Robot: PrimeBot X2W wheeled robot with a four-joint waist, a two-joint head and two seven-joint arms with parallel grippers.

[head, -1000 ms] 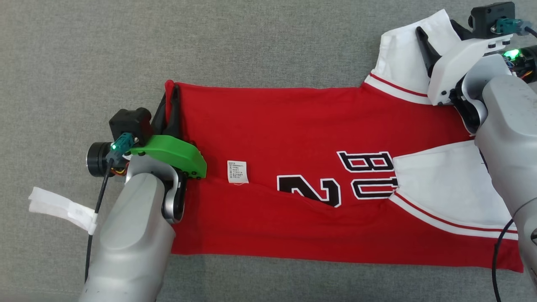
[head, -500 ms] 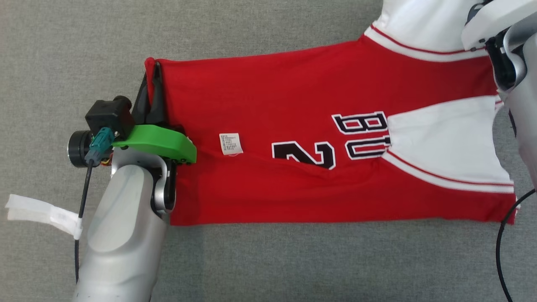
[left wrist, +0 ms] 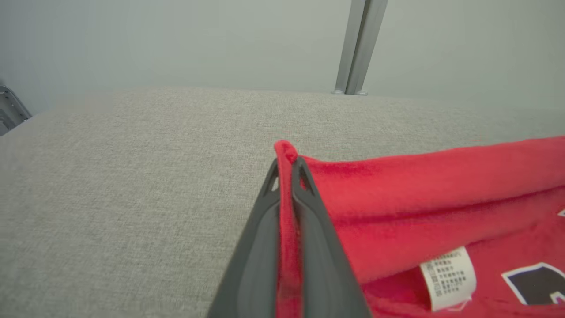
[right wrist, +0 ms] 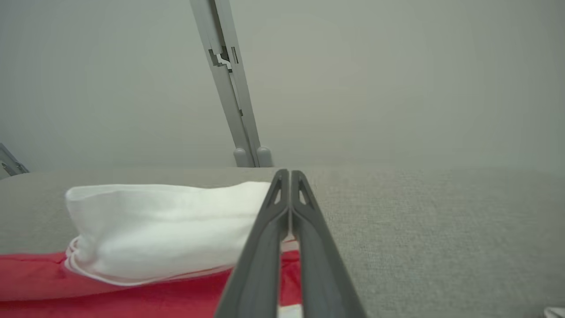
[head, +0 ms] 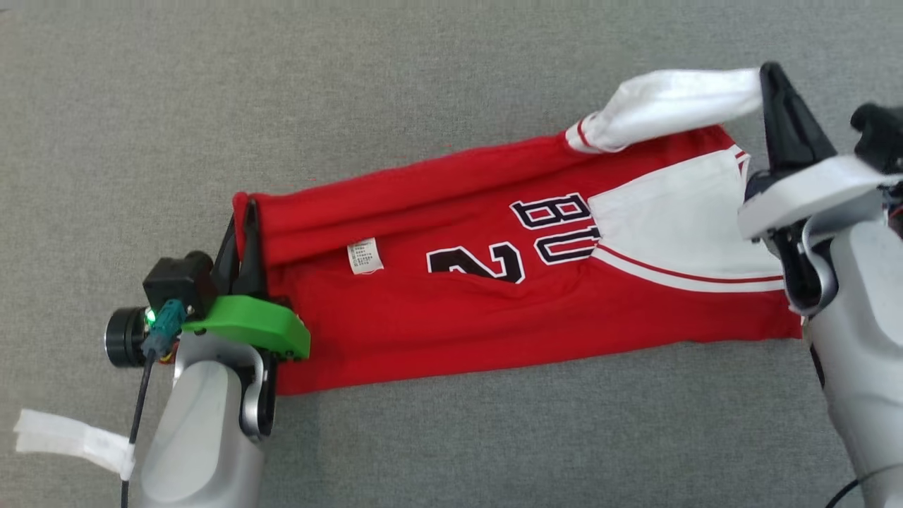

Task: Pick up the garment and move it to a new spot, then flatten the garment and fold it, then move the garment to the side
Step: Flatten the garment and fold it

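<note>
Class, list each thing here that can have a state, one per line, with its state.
Red and white basketball jersey: far edge lifted, near part lying flat.
White sleeve: raised.
White care label: exposed.
Left gripper: shut on jersey's red corner.
Right gripper: shut on white sleeve.

The red and white knit-cloth jersey looks soft and matt, faintly fleecy in the left wrist view. Its black-and-white lettering is flatter and smoother. At 9 o'clock of it, a white care label looks thin and papery. The grey tabletop is coarse, rough-grained woven cloth. The left gripper and right gripper have dark matt plastic fingers. The green wrist cover is smooth plastic, and the silver forearm has a satin sheen.
</note>
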